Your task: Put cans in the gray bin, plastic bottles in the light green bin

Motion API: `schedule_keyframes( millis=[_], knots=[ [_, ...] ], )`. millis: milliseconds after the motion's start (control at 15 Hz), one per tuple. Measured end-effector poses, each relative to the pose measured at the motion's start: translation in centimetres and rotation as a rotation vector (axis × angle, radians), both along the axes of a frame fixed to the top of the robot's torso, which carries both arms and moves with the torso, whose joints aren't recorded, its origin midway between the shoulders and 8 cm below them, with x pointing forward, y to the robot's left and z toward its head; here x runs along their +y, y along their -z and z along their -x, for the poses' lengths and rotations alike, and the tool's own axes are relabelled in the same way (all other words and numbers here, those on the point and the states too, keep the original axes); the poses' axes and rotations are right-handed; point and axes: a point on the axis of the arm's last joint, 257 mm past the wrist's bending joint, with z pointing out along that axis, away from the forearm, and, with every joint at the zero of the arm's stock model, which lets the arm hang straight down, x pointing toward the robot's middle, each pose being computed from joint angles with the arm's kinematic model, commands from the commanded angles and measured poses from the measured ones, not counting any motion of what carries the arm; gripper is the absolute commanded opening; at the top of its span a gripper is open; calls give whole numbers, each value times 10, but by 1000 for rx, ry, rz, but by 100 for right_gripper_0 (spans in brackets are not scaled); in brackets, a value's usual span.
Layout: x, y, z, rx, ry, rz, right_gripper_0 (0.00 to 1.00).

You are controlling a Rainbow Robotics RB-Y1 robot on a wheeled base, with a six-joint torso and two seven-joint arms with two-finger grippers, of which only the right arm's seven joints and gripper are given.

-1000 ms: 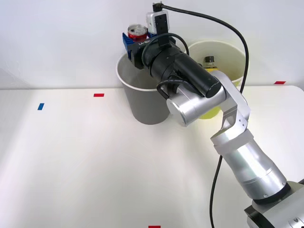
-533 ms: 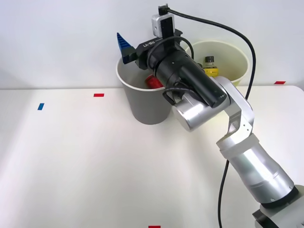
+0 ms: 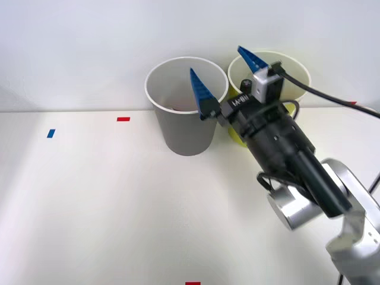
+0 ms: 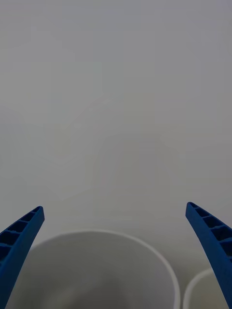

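Note:
My right gripper [image 3: 226,75] is open and holds nothing, its blue ribbed fingers [image 3: 202,94] spread wide in front of the two bins. The gray bin [image 3: 184,133] stands at the back of the table, white-rimmed and pale inside. To its right, touching or nearly so, is the light green bin [image 3: 292,66], partly covered by my wrist. In the right wrist view the gripper [image 4: 114,207] faces the white wall above the gray bin's rim [image 4: 96,234], with the light green bin's rim [image 4: 193,286] beside it. The can is hidden from view, and of the plastic bottles only a black cap shows.
The white table carries small tape marks: red [image 3: 123,119] and blue [image 3: 51,133] at the back left, red [image 3: 193,284] at the front edge. A black cable [image 3: 332,96] runs from the wrist camera toward the right. A white wall rises behind the bins.
The gripper held the red can over the gray bin, then opened and the can dropped inside. The arm has since drawn back and to the right, fingers still apart.

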Motion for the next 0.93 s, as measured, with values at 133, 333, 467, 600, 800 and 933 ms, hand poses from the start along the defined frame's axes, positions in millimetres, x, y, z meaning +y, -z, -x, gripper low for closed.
schedule_keyframes(
  millis=[133,333,467,600,800,933],
  knots=[
    [-32,17,31,36,40,-2,100],
    [-79,45,73,116,116,3,100],
    [-107,63,94,164,173,0,100],
    [-130,81,107,209,232,-26,100],
    [-157,110,124,294,322,-83,100],
    [-170,131,136,356,371,-110,100]
  ],
)
